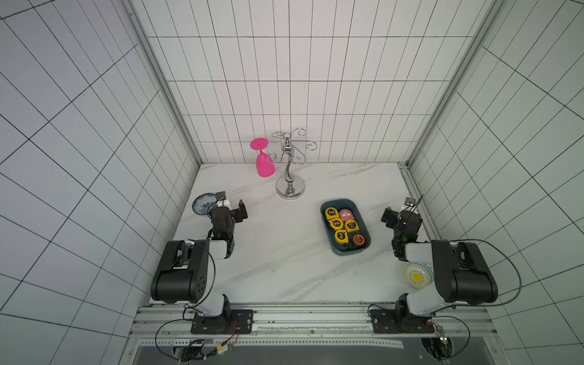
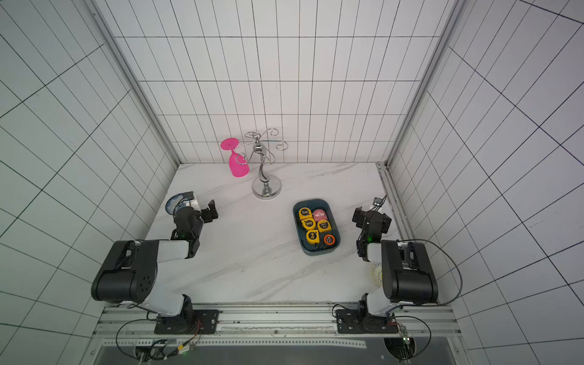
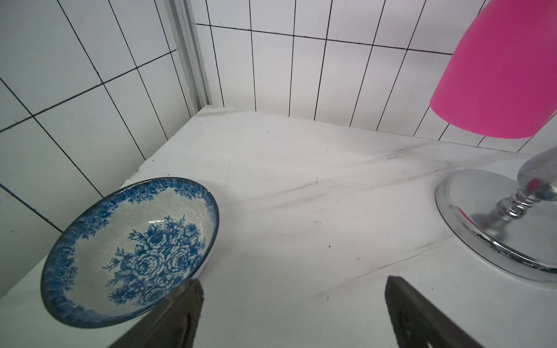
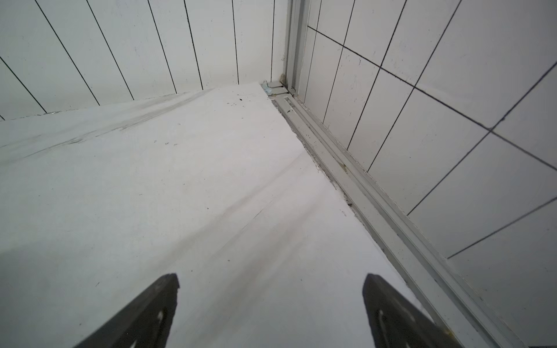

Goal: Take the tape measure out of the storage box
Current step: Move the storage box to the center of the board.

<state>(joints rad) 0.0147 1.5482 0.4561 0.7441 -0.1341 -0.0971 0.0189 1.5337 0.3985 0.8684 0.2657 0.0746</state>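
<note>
In a top view, a shallow dark teal plastic storage box point(image 1: 349, 252) with round corners sits on the white marble-look surface point(image 1: 284, 278), nearer the right arm. Six small tape measures point(image 1: 341, 236) lie packed side by side inside it: four yellow, one pink, and one orange and black. None is out yet, so I think the job has not begun. The left pincer point(image 1: 231, 202) and the right pincer point(image 1: 398, 209) hang off to the sides, well apart from the box. Each has its two fingers spread wide with nothing between them.

In both top views a shiny metal cup stand point(image 2: 266, 189) stands at the back. A bright pink plastic goblet point(image 2: 238, 164) hangs upside down from it by its foot.

The left wrist camera looks out between its spread fingers at bare surface. A round blue-and-white flower bowl point(image 3: 129, 253) sits just beside one finger. This arm points away from the box, so no box shows.

The right wrist camera sees only bare surface, tiled wall and a metal rail point(image 4: 376, 205). I think this closer arm should turn toward the box. The tape measures are packed tight, so slipping fingers around one looks tricky.
</note>
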